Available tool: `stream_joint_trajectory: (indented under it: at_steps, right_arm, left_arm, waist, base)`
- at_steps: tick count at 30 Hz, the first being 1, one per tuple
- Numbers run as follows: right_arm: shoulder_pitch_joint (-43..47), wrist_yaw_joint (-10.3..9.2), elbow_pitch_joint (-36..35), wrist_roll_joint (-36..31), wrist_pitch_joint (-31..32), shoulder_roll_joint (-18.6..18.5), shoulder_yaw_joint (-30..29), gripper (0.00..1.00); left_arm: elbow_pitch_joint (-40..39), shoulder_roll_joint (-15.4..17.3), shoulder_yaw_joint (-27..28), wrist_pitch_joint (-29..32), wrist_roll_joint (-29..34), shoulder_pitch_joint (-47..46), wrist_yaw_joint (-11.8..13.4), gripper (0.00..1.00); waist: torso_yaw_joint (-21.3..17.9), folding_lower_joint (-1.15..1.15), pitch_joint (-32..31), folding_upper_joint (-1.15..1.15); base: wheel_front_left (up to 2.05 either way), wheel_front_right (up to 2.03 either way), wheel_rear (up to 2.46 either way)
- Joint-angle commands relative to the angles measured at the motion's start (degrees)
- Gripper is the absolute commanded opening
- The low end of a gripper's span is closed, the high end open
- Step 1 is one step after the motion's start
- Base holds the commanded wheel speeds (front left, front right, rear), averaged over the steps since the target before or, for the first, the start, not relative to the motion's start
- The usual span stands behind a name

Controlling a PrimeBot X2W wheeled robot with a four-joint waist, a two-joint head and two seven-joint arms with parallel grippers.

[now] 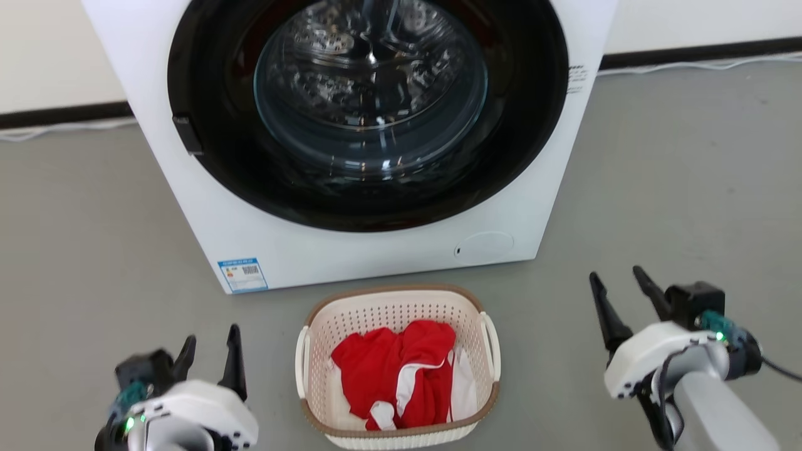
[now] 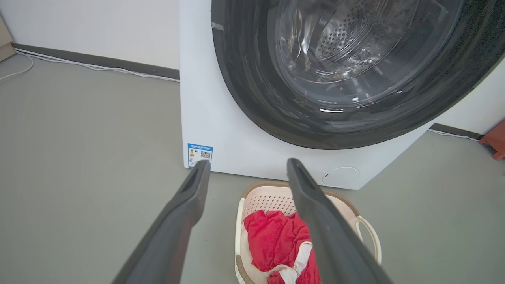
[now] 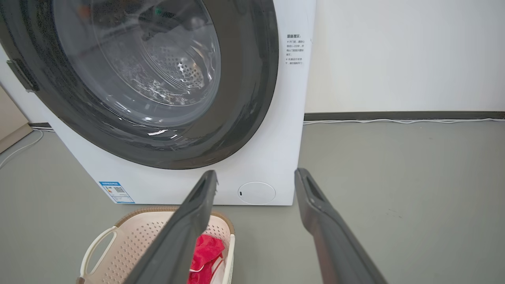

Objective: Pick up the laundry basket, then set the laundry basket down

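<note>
The laundry basket (image 1: 376, 313) stands on the grey floor just in front of the washing machine, cream and perforated with a brown rim and white loop handles on both sides. Red and white clothes (image 1: 401, 369) lie inside it. My left gripper (image 1: 212, 349) hovers open to the basket's left, nothing between its fingers. My right gripper (image 1: 617, 285) is open too, off to the basket's right and apart from it. The left wrist view has the basket (image 2: 260, 199) low between and behind the fingers (image 2: 185, 205). In the right wrist view the basket (image 3: 134, 236) lies at the lower left.
A white front-loading washing machine (image 1: 351, 250) with a shut dark round door (image 1: 369, 113) rises right behind the basket. White cables (image 1: 702, 66) run along the dark skirting board. Open grey floor (image 1: 689, 188) lies on both sides. A red-brown object (image 2: 495, 140) sits at the far right.
</note>
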Motion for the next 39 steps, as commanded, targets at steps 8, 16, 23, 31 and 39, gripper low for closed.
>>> stream_joint_trajectory:
  at_steps: [8,16,23,31,39]
  right_arm:
    - [8.29,0.34,-10.18,-3.75,-0.77,3.10,-3.40,1.00]
    - [13.72,-0.07,-11.04,-3.71,0.15,4.62,-5.25,0.00]
    - [14.79,-0.06,-10.89,0.01,1.38,5.03,-5.89,0.00]
    - [15.15,-0.03,-12.29,4.67,2.37,5.16,-6.28,0.00]
    - [15.42,-0.01,-13.79,9.95,3.61,5.30,-6.84,0.00]
  left_arm:
    - [-10.40,-0.47,6.62,-0.61,3.85,7.64,1.52,1.00]
    - [-9.81,-1.98,6.03,0.30,4.47,12.25,0.90,0.00]
    - [-9.22,-2.79,6.71,1.32,1.67,12.64,0.21,0.00]
    - [-9.71,-3.18,7.59,2.45,-1.79,12.26,-0.63,0.00]
    - [-10.27,-3.62,8.60,3.75,-5.76,11.80,-1.60,0.00]
  waist:
    - [-1.20,0.00,-2.97,0.00]
    - [-1.19,0.00,-3.52,0.00]
    - [-0.98,0.11,-3.56,0.00]
    - [-0.72,0.00,-3.39,0.00]
    - [-0.43,0.00,-3.28,0.00]
  base:
    - [0.00,0.00,0.00]
    - [0.00,0.00,0.00]
    - [0.00,0.00,0.00]
    - [0.00,0.00,0.00]
    - [0.00,0.00,0.00]
